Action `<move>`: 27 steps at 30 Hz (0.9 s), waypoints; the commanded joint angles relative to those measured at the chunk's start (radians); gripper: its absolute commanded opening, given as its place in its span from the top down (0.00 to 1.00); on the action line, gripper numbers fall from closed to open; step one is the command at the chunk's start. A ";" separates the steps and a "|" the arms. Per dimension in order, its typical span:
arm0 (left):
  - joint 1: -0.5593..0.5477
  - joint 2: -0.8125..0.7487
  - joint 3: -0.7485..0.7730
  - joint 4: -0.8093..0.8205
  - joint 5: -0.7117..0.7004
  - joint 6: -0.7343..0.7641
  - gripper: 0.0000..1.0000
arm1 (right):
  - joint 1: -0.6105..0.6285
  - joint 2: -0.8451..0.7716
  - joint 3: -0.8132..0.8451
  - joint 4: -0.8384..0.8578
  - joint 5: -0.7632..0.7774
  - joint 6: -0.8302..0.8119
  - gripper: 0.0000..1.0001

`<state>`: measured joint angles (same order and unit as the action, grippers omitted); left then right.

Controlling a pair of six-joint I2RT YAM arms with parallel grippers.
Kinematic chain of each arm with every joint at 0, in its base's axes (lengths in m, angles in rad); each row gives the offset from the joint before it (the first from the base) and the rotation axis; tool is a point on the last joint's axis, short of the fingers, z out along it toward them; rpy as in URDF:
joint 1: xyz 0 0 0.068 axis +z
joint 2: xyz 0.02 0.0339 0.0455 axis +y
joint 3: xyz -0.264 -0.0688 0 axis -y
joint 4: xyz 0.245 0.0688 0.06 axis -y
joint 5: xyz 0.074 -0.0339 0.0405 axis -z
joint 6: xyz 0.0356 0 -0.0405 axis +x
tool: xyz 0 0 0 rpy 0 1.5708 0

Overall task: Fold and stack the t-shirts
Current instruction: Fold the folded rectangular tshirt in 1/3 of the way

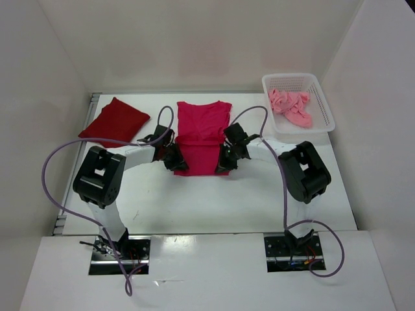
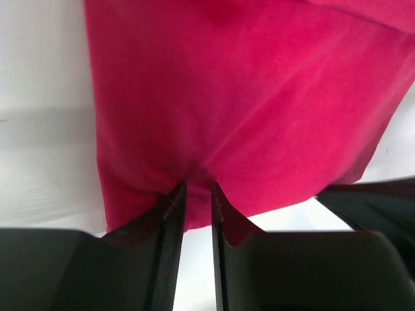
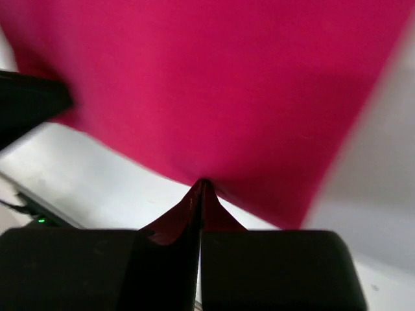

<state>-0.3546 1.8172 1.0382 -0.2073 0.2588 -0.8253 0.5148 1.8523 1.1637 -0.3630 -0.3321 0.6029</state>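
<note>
On the white table (image 1: 214, 201), at its middle, the magenta t-shirt (image 1: 202, 133) is lying spread flat, with both arms reaching in at its near hem. At the shirt's near left corner the left gripper (image 2: 198, 188) is pinching the hem: its jaws are standing only a narrow slit apart, with a tuck of the cloth puckering between the tips. At the near right corner the right gripper (image 3: 201, 183) is clenching fully, its two fingers pressing together on the hem, which is gathering to a point at the tips. Off to the far left the dark red t-shirt (image 1: 115, 122) is lying folded, while the salmon t-shirt (image 1: 292, 107) is sitting crumpled inside the white mesh basket (image 1: 305, 135) at the far right
</note>
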 commanded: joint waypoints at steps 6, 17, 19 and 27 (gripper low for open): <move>0.003 -0.137 -0.217 0.025 -0.004 -0.011 0.72 | 0.017 -0.071 -0.225 0.099 0.045 0.061 1.00; 0.003 -0.510 -0.284 -0.130 -0.033 -0.026 0.67 | 0.073 -0.280 -0.113 -0.031 0.024 0.094 0.99; 0.003 -0.487 -0.265 -0.110 0.000 -0.037 0.67 | 0.073 -0.223 -0.031 -0.031 0.002 0.083 0.98; -0.027 -0.409 -0.285 -0.009 0.043 -0.080 0.67 | 0.103 0.062 0.242 0.021 0.011 0.035 0.99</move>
<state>-0.3676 1.3849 0.7536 -0.2619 0.2760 -0.8780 0.5934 1.8233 1.3113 -0.3439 -0.3305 0.6807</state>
